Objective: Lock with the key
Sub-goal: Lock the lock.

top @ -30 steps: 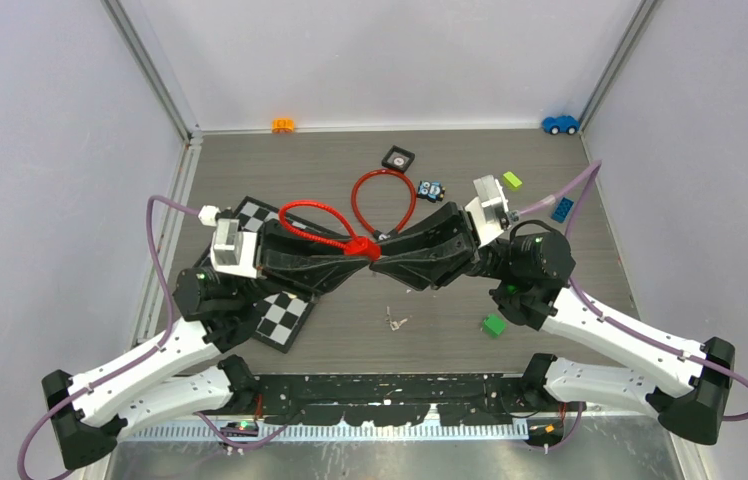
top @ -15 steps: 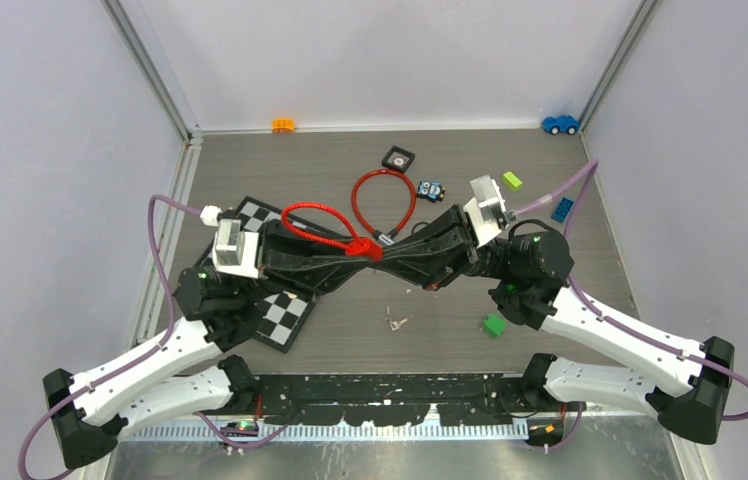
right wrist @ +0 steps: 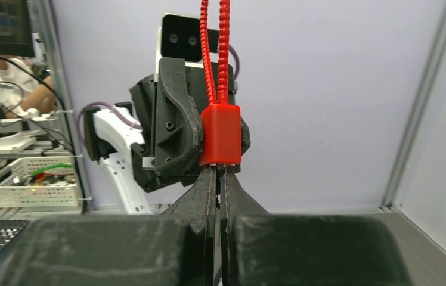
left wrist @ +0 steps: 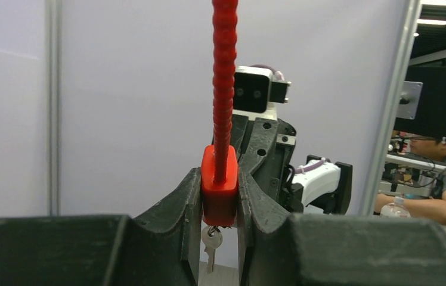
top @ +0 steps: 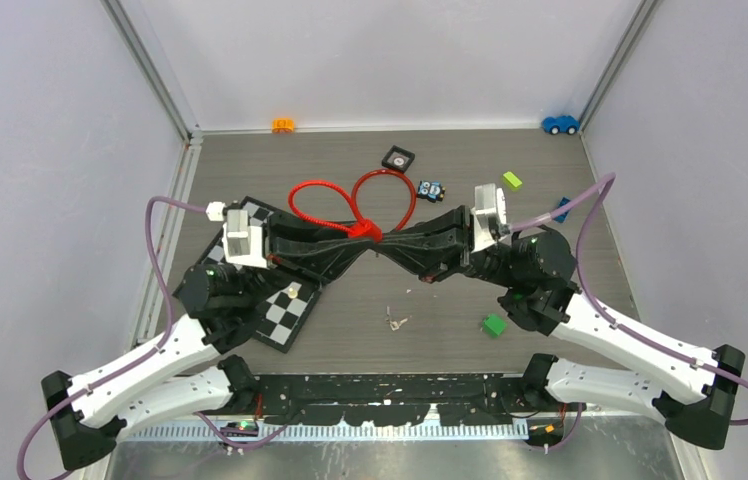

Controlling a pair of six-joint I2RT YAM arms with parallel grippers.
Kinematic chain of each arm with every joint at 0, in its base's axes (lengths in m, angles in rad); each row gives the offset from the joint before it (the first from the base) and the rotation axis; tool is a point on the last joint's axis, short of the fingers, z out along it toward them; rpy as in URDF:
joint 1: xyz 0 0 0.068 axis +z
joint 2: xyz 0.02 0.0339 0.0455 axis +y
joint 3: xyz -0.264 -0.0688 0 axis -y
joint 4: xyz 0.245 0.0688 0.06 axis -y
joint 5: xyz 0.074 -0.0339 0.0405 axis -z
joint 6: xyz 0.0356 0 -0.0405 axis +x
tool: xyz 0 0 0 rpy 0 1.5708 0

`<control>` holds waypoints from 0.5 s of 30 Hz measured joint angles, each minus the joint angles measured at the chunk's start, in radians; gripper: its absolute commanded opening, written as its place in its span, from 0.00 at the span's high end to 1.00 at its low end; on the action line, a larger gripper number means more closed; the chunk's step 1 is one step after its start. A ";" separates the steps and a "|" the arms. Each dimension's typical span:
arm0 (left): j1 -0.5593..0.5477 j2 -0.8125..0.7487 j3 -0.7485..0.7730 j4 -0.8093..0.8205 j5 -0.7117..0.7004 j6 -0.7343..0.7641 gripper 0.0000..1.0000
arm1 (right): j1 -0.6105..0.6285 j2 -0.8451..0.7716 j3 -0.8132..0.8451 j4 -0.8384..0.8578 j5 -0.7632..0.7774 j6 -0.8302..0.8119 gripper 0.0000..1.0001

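A red padlock body (left wrist: 219, 190) is clamped between the fingers of my left gripper (left wrist: 219, 199). Its red ribbed cable (left wrist: 223, 77) runs up out of it. A small silver key (left wrist: 210, 241) hangs from the lock's underside between the left fingers. In the top view both grippers meet at the lock (top: 368, 232), the left gripper (top: 355, 243) from the left and the right gripper (top: 390, 245) from the right. My right gripper (right wrist: 217, 173) is shut, its tips pressed together right under the lock (right wrist: 220, 134). Nothing shows what, if anything, sits between them.
A chequered board (top: 285, 318) lies under the left arm. A small metal piece (top: 396, 322) and a green block (top: 493, 324) lie near the front. At the back are a black square (top: 399, 158), a small toy (top: 431, 189), bricks (top: 512, 180), an orange toy (top: 283, 125) and a blue car (top: 560, 124).
The right gripper has closed under the lock. Both grippers have shifted slightly toward the back, and the left cable loop has swung up and away with them.
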 measured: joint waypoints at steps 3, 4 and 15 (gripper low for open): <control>0.000 -0.003 -0.001 -0.029 -0.041 0.009 1.00 | 0.007 -0.005 0.000 -0.035 0.057 -0.056 0.99; 0.000 -0.003 -0.001 -0.036 -0.052 0.011 1.00 | 0.013 -0.005 0.000 -0.045 0.080 -0.075 0.99; 0.002 -0.011 -0.005 -0.072 -0.121 0.026 1.00 | 0.139 -0.016 0.000 -0.105 0.344 -0.313 0.99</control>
